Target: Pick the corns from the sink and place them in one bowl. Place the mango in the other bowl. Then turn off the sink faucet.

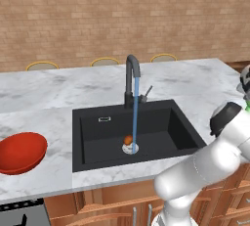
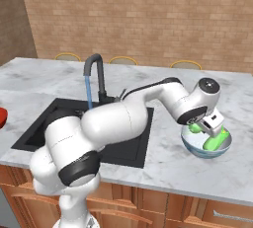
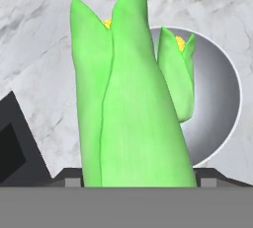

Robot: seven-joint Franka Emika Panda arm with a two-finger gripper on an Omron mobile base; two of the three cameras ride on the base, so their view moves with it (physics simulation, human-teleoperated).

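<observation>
At left we see the red bowl (image 1: 20,151) on the table (image 1: 58,122); centre, the mango (image 1: 128,140) by the sink (image 1: 93,132) drain under the running faucet (image 1: 131,80); at right, the end effector (image 2: 213,132) pinches one corn (image 3: 128,118) over the pale bowl (image 2: 195,149), where a second corn (image 3: 178,74) lies.

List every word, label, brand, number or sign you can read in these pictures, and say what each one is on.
None: no readable text anywhere.
The sink has a small pale rectangular mark on its back wall, too small to read as text.
The faucet, the red bowl, the pale bowl, the corn in the gripper, the other corn and the mango carry no lettering.
</observation>
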